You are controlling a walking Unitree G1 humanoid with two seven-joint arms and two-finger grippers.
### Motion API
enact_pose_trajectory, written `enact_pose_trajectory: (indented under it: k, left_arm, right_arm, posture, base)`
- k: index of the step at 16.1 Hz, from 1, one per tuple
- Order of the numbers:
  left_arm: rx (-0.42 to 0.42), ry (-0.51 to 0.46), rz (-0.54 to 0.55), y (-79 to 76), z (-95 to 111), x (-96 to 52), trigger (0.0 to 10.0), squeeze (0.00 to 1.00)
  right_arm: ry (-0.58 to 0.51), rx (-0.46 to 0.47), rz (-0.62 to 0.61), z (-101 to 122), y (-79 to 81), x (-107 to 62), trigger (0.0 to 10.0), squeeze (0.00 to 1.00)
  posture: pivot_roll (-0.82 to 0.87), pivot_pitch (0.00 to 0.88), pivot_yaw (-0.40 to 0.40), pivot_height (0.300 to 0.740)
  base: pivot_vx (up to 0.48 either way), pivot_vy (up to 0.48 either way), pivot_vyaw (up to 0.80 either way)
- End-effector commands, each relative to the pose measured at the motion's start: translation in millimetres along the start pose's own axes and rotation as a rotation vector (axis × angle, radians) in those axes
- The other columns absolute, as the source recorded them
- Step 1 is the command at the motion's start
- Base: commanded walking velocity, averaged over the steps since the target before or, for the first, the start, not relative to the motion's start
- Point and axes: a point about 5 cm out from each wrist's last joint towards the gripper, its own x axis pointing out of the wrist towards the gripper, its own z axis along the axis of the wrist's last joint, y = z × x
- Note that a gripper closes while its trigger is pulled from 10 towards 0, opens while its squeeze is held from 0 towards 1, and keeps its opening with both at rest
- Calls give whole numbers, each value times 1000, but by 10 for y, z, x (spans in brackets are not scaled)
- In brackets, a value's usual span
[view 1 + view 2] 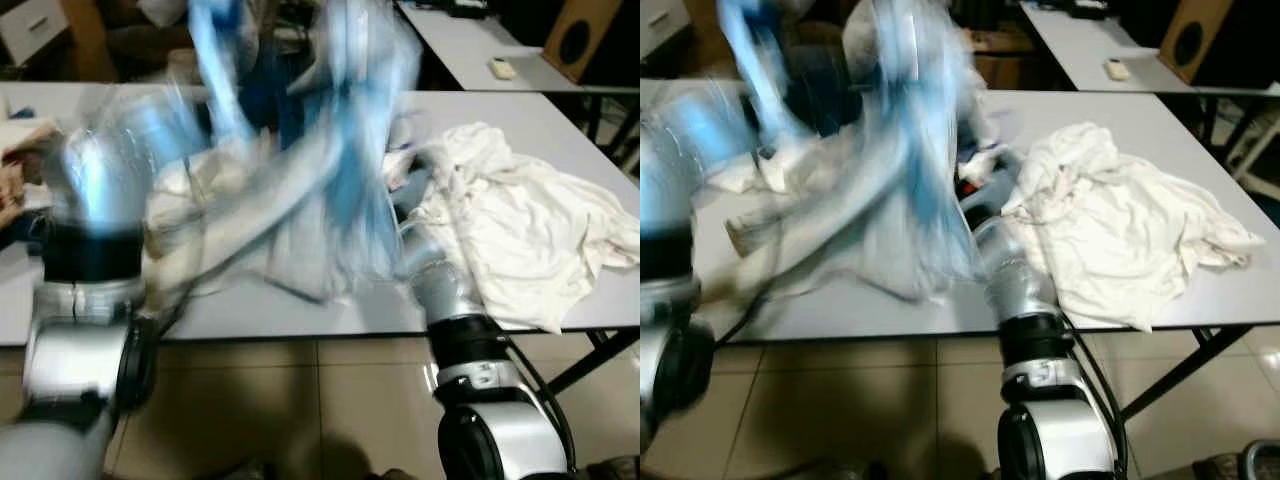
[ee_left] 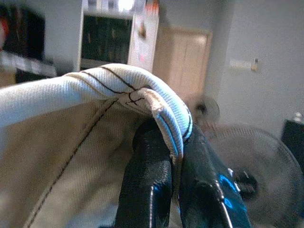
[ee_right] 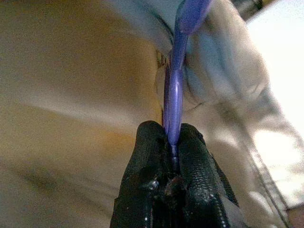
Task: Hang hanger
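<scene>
Hanger (image 3: pixel 175 90), blue-purple, is clamped edge-on in the right end effector (image 3: pixel 173 142), raised above the worktop (image 1: pixel 300 310); the left end effector (image 2: pixel 173 156) pinches the garment's collar seam (image 2: pixel 161 111). Both grips should stay firm while lifting.

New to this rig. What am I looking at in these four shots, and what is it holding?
It is a humanoid robot with two silver arms, each ending in a two-fingered black tool. The two wide pictures come from its head cameras, looking down at a grey table; they are blurred by motion. A crumpled white garment lies on the table. The two close pictures come from wrist cameras. The left tool pinches the seamed edge of a pale garment. The right tool grips a blue plastic hanger that sits inside cloth.
</scene>
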Motion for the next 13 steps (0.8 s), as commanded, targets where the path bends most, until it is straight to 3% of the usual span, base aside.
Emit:
enact_pose_trajectory:
  k: [1, 3, 6, 8, 9, 10, 11, 12, 13]
  left_arm:
    - [5, -58, 2, 0, 63, -36, 0, 0]
    - [-12, -160, 123, 118, 153, 112, 0, 0]
    - [19, -158, 259, 268, 152, 134, 0, 0]
    - [78, -137, 395, 418, 155, 57, 0, 0]
    - [134, -120, 507, 538, 169, -51, 0, 0]
    - [271, -60, 712, 744, 224, -323, 0, 0]
    - [344, -19, 814, 842, 259, -497, 0, 0]
    - [357, -12, 853, 881, 268, -569, 0, 0]
    - [399, 52, 1031, 1017, 245, -919, 0, 0]
  right_arm:
    - [-5, 23, -4, -78, 69, 22, 10000, 0]
    - [-42, 124, -120, -227, -31, 24, 10000, 0]
    - [-22, 122, -126, -291, -33, 9, 10000, 0]
    - [17, 76, -111, -313, -51, -36, 10000, 0]
    - [57, 54, -92, -315, -65, -85, 10000, 0]
    - [128, 18, -17, -257, -36, -214, 10000, 0]
    - [153, 16, 40, -195, 19, -294, 10000, 0]
    - [152, 23, 64, -156, 50, -321, 10000, 0]
    - [143, 39, 161, 21, 215, -422, 10000, 0]
  posture:
    - [55, 0, 21, 740]
    - [38, 0, 55, 740]
    - [36, 0, 55, 740]
    - [29, 0, 53, 740]
    - [24, 0, 51, 740]
    - [17, 0, 49, 740]
    - [12, 0, 47, 740]
    - [9, 0, 47, 740]
    - [-3, 0, 48, 740]
  base:
    - [0, 0, 0]
    - [0, 0, 0]
    - [0, 0, 0]
    - [0, 0, 0]
    - [0, 0, 0]
    - [0, 0, 0]
    - [0, 0, 0]
    - [0, 0, 0]
    - [0, 0, 0]
